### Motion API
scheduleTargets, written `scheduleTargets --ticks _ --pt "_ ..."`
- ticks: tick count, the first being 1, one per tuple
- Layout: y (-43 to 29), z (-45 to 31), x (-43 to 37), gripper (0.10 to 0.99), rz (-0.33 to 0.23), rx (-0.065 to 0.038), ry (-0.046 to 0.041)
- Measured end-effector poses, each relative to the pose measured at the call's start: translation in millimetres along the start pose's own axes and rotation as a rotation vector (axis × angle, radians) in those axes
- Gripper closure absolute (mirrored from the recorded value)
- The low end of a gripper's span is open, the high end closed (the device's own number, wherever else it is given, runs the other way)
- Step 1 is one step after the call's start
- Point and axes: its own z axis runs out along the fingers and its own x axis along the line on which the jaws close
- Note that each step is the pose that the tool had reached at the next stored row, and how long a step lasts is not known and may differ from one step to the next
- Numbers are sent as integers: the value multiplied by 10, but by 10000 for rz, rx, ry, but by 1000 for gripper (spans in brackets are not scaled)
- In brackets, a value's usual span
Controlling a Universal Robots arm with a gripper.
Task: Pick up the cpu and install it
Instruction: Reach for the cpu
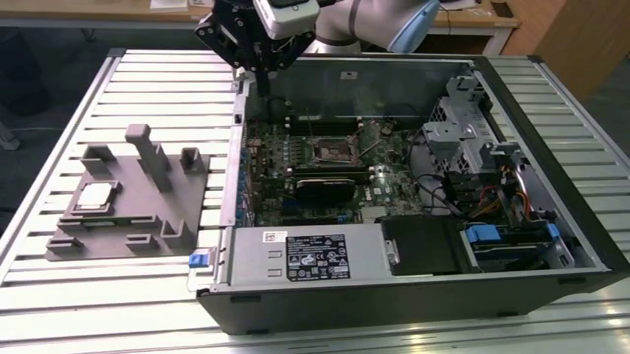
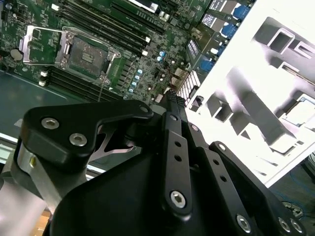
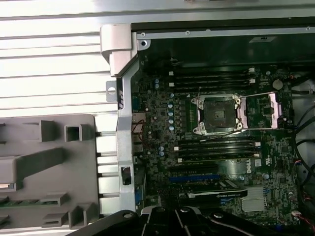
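Seemingly pressed together and empty, the black robot hand [image 1: 262,72] hovers over the open black computer case [image 1: 394,304]; the silver-white square cpu [image 1: 96,195] lies in the grey plastic fixture [image 1: 147,215], pick-up unstarted, needing a spread hand.

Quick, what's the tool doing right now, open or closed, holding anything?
The tool: closed, holding nothing; the cpu lies on the grey fixture.

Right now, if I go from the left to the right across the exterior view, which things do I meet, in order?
cpu, lying in the grey fixture → motherboard socket inside the open computer case → metal drive cage.
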Motion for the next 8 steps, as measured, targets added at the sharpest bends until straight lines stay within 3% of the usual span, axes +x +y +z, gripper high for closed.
scheduleTargets --ticks 8 --pt "-3 -1 44 980 0 1 1"
